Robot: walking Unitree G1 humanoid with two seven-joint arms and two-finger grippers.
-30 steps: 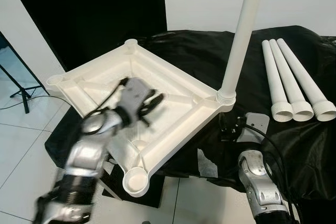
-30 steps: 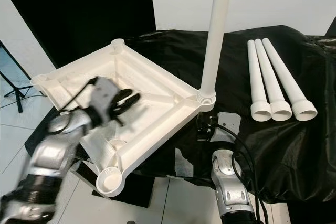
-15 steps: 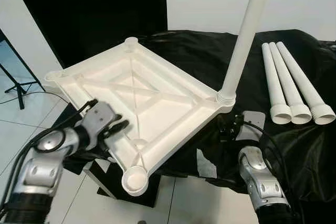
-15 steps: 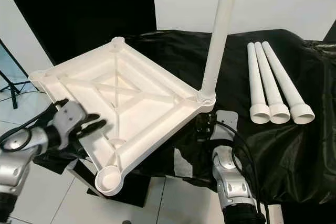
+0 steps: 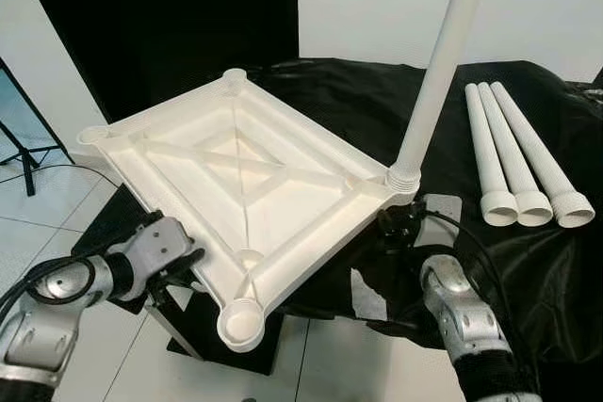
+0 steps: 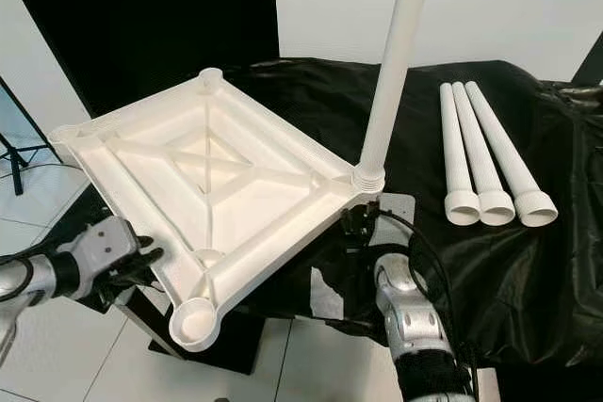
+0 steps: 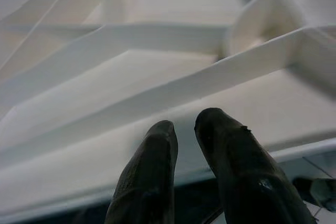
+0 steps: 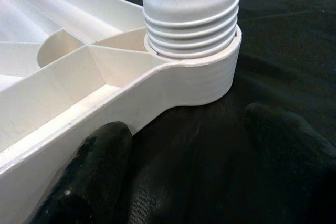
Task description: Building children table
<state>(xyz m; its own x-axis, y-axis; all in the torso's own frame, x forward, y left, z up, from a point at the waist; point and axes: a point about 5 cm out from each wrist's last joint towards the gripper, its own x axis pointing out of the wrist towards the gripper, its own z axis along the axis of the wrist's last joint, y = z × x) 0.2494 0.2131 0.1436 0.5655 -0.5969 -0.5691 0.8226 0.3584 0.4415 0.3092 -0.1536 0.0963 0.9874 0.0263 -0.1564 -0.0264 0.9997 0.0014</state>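
The upturned white tabletop (image 5: 254, 185) is lying tilted on the black-draped counter (image 5: 358, 110), one leg (image 5: 438, 72) standing screwed into its corner (three spare legs (image 5: 516, 162) beside). The left gripper (image 7: 184, 129) is moving nearly clenched at its left edge. The right gripper (image 8: 189, 145) is sitting released, fingers spread below the leg's socket.

Upright leg (image 5: 441, 68) cut off by top edge; tabletop's (image 5: 247, 176) near-left rim is partly hidden by left gripper's (image 5: 185, 265) fingertips.

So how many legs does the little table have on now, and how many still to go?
One leg stands screwed into a corner socket of the upside-down tabletop. Right now the left claw is moving at the tabletop's near edge and the right claw, open, sits by the fitted corner. Three loose legs lie on the black cloth, and three sockets are empty.
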